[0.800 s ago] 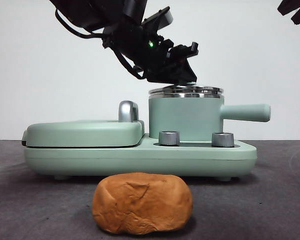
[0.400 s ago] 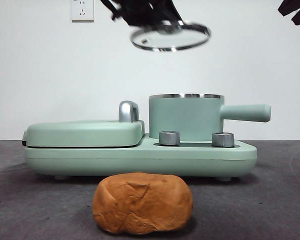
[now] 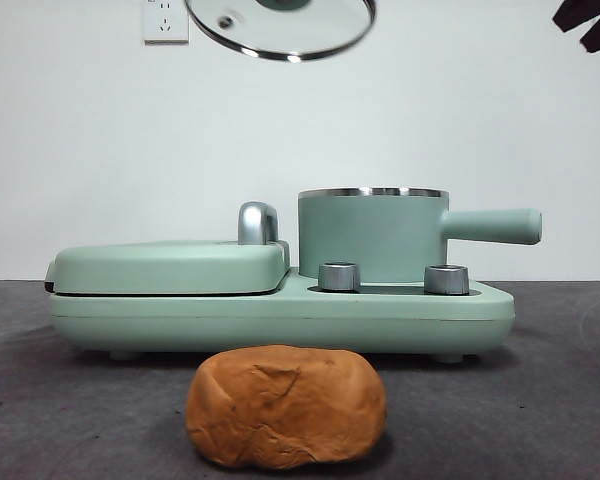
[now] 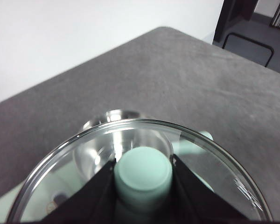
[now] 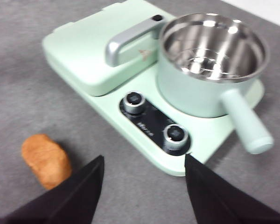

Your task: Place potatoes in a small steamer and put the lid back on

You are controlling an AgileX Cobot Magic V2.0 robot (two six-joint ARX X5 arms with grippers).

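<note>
Two jaws of our left gripper (image 4: 143, 172) clamp the mint knob of the lid (image 3: 280, 28), which hangs high above the table, tilted, left of the small steamer (image 3: 372, 235). The steamer sits open and empty on its mint base (image 3: 280, 310). The potato (image 3: 285, 407) lies on the table just in front of that base, untouched. Our right gripper (image 5: 144, 186) waits above with its jaws half open. We judge the risks: the glass lid could slip from the small knob if swung fast, and the potato, nearly pot-wide, could catch on the steel rim.
</note>
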